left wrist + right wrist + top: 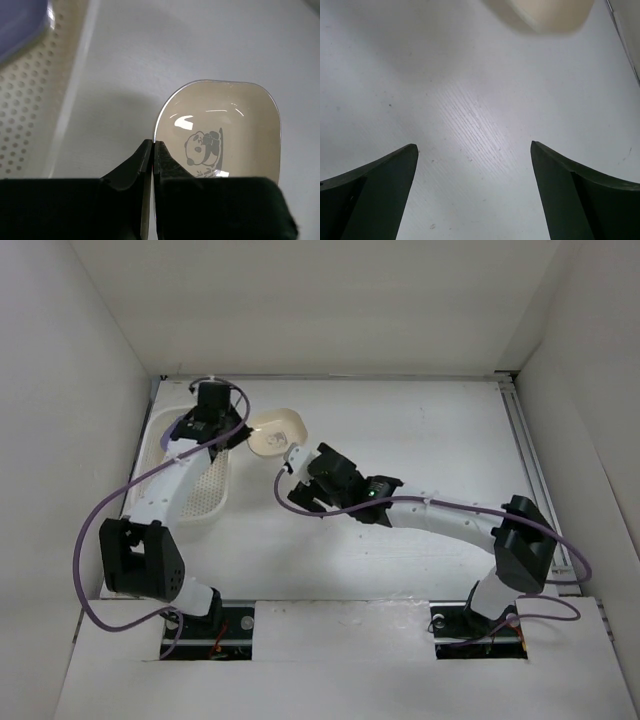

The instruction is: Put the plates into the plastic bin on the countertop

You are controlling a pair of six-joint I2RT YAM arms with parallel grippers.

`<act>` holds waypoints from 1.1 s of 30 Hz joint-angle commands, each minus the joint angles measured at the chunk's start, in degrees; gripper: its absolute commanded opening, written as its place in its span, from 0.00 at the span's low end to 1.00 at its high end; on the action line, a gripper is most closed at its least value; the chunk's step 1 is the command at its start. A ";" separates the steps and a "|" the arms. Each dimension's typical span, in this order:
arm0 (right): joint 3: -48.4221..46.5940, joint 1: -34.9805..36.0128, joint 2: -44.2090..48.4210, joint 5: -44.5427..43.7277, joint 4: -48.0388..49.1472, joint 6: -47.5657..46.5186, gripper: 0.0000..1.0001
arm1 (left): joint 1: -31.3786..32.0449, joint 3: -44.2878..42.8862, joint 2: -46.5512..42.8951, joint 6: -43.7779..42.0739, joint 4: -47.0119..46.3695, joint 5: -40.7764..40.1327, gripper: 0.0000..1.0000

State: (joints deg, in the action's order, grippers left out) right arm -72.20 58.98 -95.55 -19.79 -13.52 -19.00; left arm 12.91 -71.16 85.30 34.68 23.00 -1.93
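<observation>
A cream plate (275, 430) with a panda print is held above the countertop (420, 440), just right of the plastic bin (200, 495). My left gripper (243, 432) is shut on its left rim; the left wrist view shows the fingertips (153, 144) pinching the edge of the cream plate (225, 130). My right gripper (290, 476) hangs open just in front of the plate, nothing between its fingers (474, 147). The plate's underside (545, 15) shows at the top of the right wrist view. A lavender plate (20, 20) lies in the perforated bin (30, 115).
White walls close in the countertop on the left, back and right. A metal rail (530, 460) runs along its right side. The left arm reaches over the bin, with purple cables (90, 540) looping beside it.
</observation>
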 commanded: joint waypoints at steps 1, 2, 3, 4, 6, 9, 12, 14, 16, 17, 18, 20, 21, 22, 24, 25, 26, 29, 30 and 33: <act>1.71 -0.89 4.58 -4.72 6.14 6.51 1.00 | -5.51 -5.05 -4.88 3.20 0.11 -4.75 0.00; 1.72 -0.89 5.28 -4.73 6.74 7.83 1.00 | -9.09 -6.35 -4.88 3.90 0.11 -4.75 0.00; 2.67 -0.89 5.89 -5.51 6.75 10.28 1.00 | -11.04 -6.36 -4.88 3.91 0.11 -4.75 0.00; 3.20 -0.89 5.90 -5.52 7.27 11.61 1.00 | -12.89 -6.97 -4.88 4.43 0.11 -4.75 0.00; 4.87 -0.89 6.51 -6.14 7.28 14.85 1.00 | -17.81 -7.51 -4.88 4.44 -0.50 -4.75 0.00; 6.55 -0.89 7.04 -5.43 7.81 15.49 1.00 | -23.08 -7.51 -3.56 4.44 -0.50 -5.00 0.00; 7.95 -0.89 7.04 -5.43 7.81 16.10 1.00 | -26.51 -6.20 -3.56 5.31 0.11 -7.91 0.00; 7.96 -0.89 7.04 -3.52 7.81 16.10 1.00 | -28.19 -4.35 -3.56 5.93 -2.78 -6.69 0.00; 7.96 -0.89 7.04 -2.01 7.81 16.10 1.00 | -29.51 -5.13 -1.28 6.54 -2.79 -6.68 0.00; 7.96 -0.89 7.04 -2.01 7.81 16.10 1.00 | -29.52 -6.00 -0.32 6.54 -1.14 -6.68 0.00; 7.96 -0.89 7.04 -2.01 7.81 16.10 1.00 | -30.13 -6.71 0.39 6.54 -1.12 -7.46 0.00; 7.96 -0.89 6.43 -2.01 7.81 16.10 1.00 | -31.97 -6.72 1.88 6.54 -1.64 -5.81 0.00; 7.96 -0.89 6.43 -2.01 7.81 16.10 1.00 | -32.67 -7.24 1.89 6.54 -1.65 -5.28 0.00; 7.96 -0.89 6.43 -2.01 7.81 16.10 1.00 | -33.29 -7.24 2.59 7.07 -1.65 -5.27 0.00; 7.96 -0.89 6.43 -2.01 7.81 15.58 1.00 | -33.82 -7.24 3.12 7.07 -1.03 -4.75 0.00; 7.96 -0.89 6.43 -2.01 7.81 15.58 1.00 | -33.82 -7.24 3.12 7.07 -1.03 -4.22 0.00; 7.96 -0.89 6.43 -2.01 7.81 15.58 1.00 | -33.82 -7.24 3.73 7.07 -1.03 -4.22 0.00; 7.96 -0.89 6.43 -1.48 7.81 15.58 1.00 | -33.82 -7.24 4.61 7.07 -1.03 -2.82 0.03; 7.96 -0.89 6.43 -1.48 7.81 15.58 1.00 | -33.82 -7.94 5.14 7.07 -1.03 -2.12 0.03; 7.96 -0.89 6.43 -0.95 7.81 15.58 1.00 | -33.82 -7.95 6.63 6.54 -1.64 -0.53 0.07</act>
State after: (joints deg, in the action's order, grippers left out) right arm -63.75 58.08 -89.56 -21.65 -8.49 -4.01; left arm -20.99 -76.75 90.91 41.04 22.85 -4.82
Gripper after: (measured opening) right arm 0.998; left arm 0.066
